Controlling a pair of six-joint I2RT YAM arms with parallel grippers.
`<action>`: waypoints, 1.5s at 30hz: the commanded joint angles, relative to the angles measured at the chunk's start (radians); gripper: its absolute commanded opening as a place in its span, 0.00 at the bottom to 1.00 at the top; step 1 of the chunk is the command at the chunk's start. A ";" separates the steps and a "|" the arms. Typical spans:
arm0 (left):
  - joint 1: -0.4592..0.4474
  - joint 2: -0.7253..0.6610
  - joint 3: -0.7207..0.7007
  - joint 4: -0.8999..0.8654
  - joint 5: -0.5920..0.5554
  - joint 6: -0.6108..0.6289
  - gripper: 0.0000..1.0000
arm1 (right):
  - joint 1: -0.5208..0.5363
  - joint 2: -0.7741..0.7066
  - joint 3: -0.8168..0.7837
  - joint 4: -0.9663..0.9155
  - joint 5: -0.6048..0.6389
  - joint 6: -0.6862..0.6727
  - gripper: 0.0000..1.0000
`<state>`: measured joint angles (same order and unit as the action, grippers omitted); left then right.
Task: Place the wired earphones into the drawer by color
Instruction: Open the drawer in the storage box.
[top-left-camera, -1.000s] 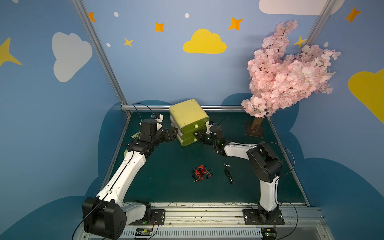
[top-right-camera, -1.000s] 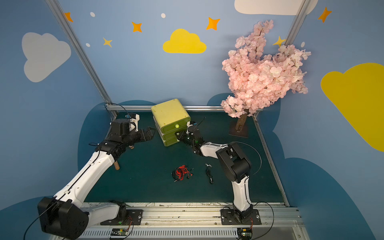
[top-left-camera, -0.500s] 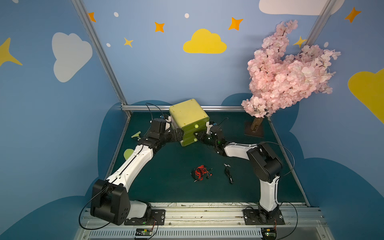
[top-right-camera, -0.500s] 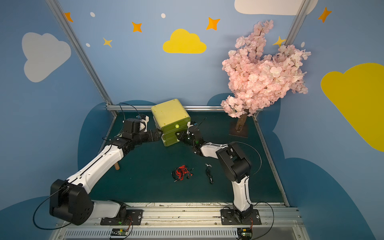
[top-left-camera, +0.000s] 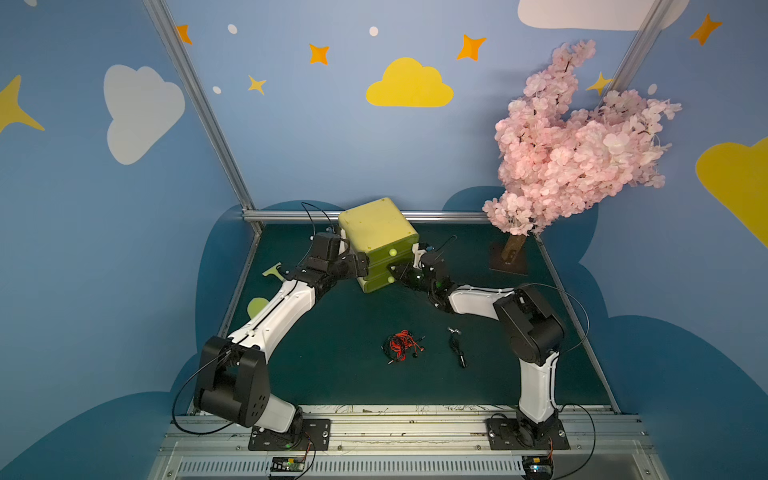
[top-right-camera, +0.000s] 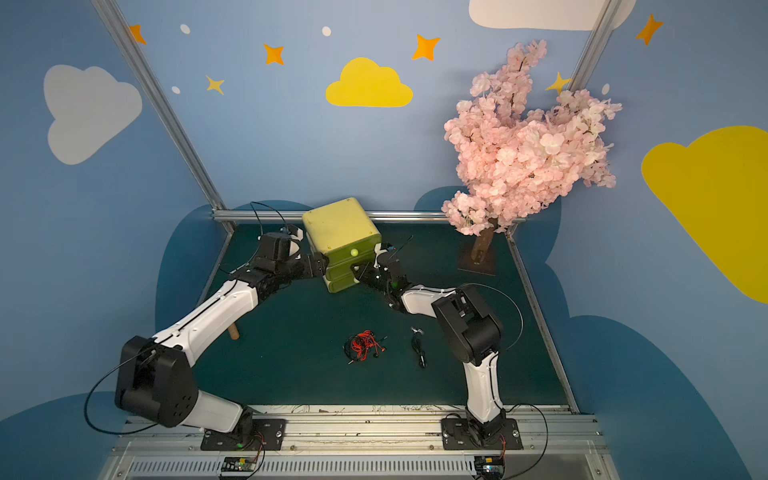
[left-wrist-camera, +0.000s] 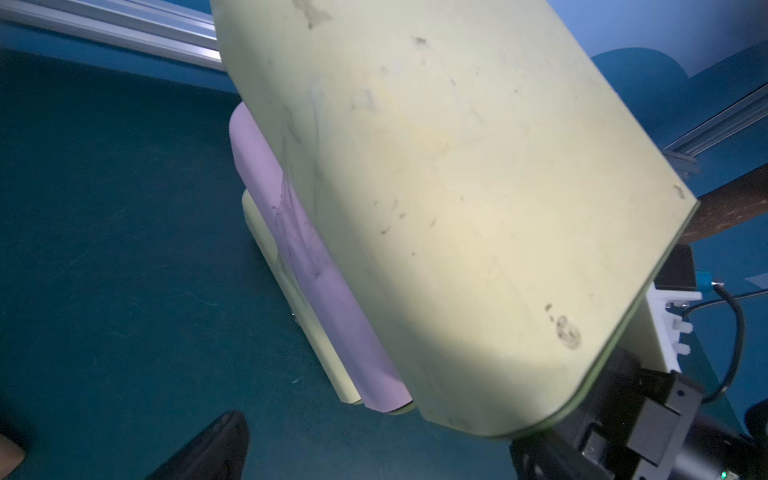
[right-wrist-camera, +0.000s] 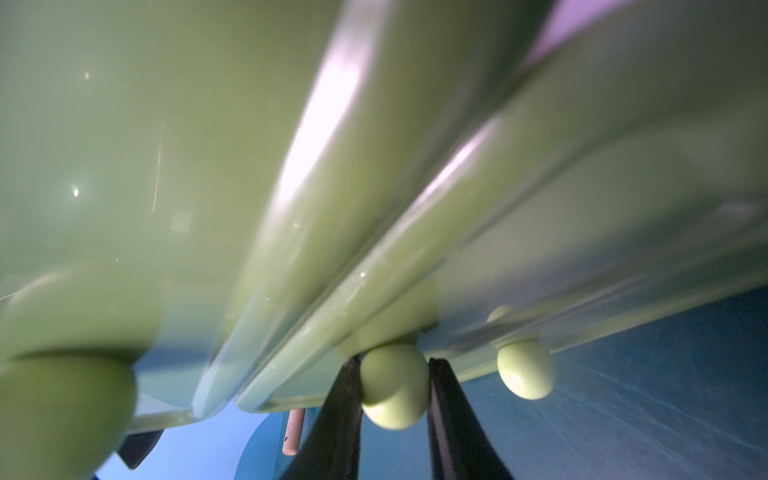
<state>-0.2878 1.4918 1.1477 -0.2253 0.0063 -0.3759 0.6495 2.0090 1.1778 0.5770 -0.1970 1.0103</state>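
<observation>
Right wrist view shows the right gripper (right-wrist-camera: 395, 411) with its two dark fingers (right-wrist-camera: 340, 415) closed narrowly on the round pale-green knob (right-wrist-camera: 395, 384) of the middle drawer; the pads press each side of the ball. A second knob (right-wrist-camera: 525, 370) sits free just beside it on the next drawer front.

Both top views show the green drawer cabinet (top-left-camera: 376, 232) standing at the back of the dark green table (top-left-camera: 332, 332), three drawers stacked, tilted a little out of square with the rear rail. The left gripper (top-left-camera: 359, 266) stands spread wide against the cabinet's left side; whether it touches the wall I cannot tell. The left wrist view shows the cabinet's scuffed top (left-wrist-camera: 457, 187) and one dark fingertip (left-wrist-camera: 208, 449) away from it.

The red-and-black earphones (top-left-camera: 401, 347) lie as a loose tangle on the table in front of the cabinet, well apart from both grippers. The black earphones (top-left-camera: 457, 351) lie just to their right, near the right arm's elbow. A pink blossom tree (top-left-camera: 573, 153) stands at the back right corner. Green toy tools (top-left-camera: 274, 272) lie beside the left arm.
</observation>
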 joint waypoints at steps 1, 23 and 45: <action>0.003 0.008 0.025 0.025 -0.033 0.005 1.00 | -0.013 -0.020 -0.013 0.027 0.011 -0.001 0.24; -0.005 0.025 0.047 0.011 -0.057 -0.005 1.00 | -0.017 -0.120 -0.139 0.040 -0.004 -0.012 0.24; -0.005 0.027 0.044 0.000 -0.075 -0.015 1.00 | -0.019 -0.245 -0.315 0.039 -0.026 -0.033 0.24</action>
<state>-0.3004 1.5093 1.1652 -0.2321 -0.0269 -0.3813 0.6437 1.8004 0.8913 0.6228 -0.2348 0.9905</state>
